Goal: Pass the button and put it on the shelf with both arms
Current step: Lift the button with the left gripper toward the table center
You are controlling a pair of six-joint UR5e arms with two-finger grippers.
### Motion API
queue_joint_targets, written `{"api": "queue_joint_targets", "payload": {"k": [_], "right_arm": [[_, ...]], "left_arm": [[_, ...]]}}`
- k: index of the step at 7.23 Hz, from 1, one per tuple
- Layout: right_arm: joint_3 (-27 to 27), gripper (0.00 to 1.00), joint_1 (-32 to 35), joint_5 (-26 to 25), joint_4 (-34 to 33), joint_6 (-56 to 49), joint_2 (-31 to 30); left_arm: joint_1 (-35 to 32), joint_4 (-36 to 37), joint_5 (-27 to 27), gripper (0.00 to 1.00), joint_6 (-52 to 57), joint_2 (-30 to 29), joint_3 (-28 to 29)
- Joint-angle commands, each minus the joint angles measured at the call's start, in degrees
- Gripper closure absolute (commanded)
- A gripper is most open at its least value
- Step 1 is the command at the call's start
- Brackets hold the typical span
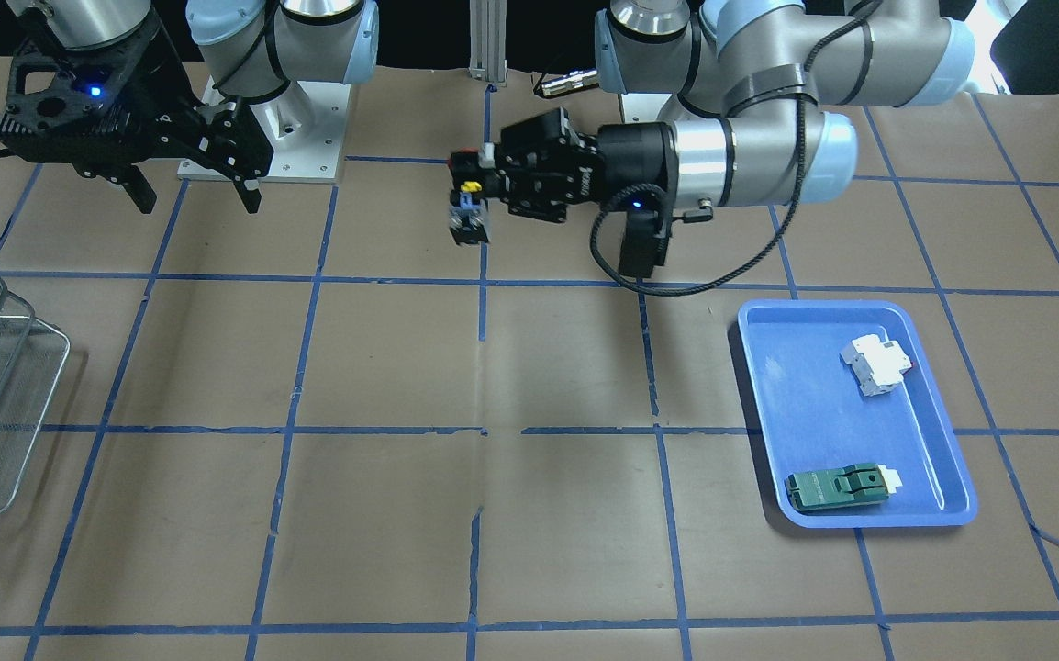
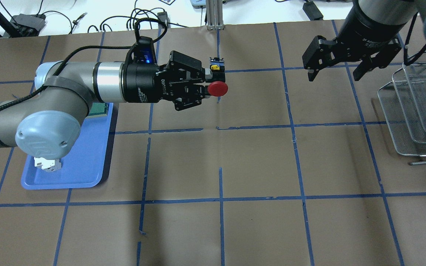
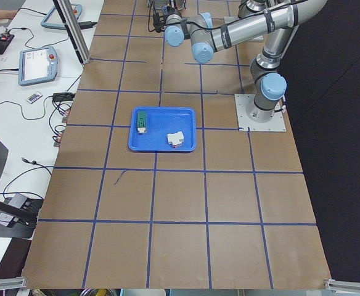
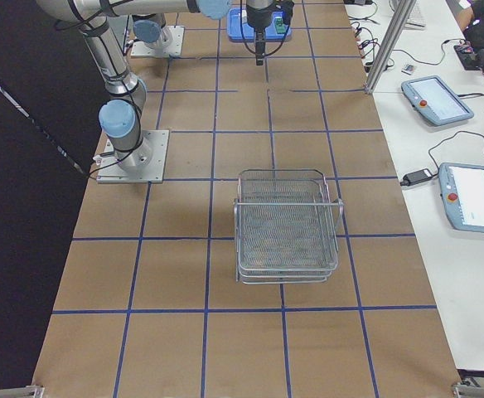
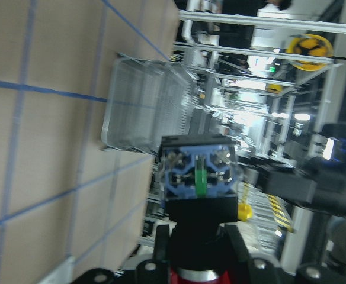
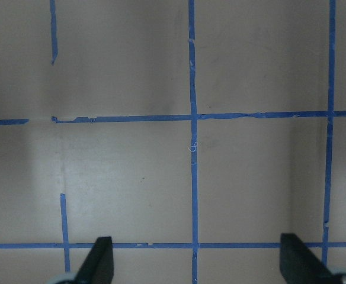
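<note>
Button (image 2: 217, 88) clenched in left claw (image 2: 207, 87), up over mid-counter (image 2: 257, 166), long axis crosswise to the fingers, red cap toward robot. Right claw (image 2: 335, 77) spread wide, empty, well apart to button's right, near shelf (image 2: 401, 133). Right arm likely must close that gap.
</note>
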Motion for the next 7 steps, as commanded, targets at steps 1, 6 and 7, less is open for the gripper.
{"api": "queue_joint_targets", "payload": {"k": [1,6,7], "right_arm": [[0.0,0.0,-0.04,-0.07,0.04,-0.05,0.01],[0.0,0.0,-0.47,-0.16,0.13,-0.32,-0.08],[0.0,0.0,-0.47,-0.16,0.13,-0.32,-0.17]], "left_arm": [[-2.31,2.93,-7.59,1.0,0.82,-0.93,-2.49],[1.47,7.33,-6.97,1.0,0.92,-0.16,-5.41],[1.56,7.33,-6.97,1.0,0.74,0.03,-5.49]]}}
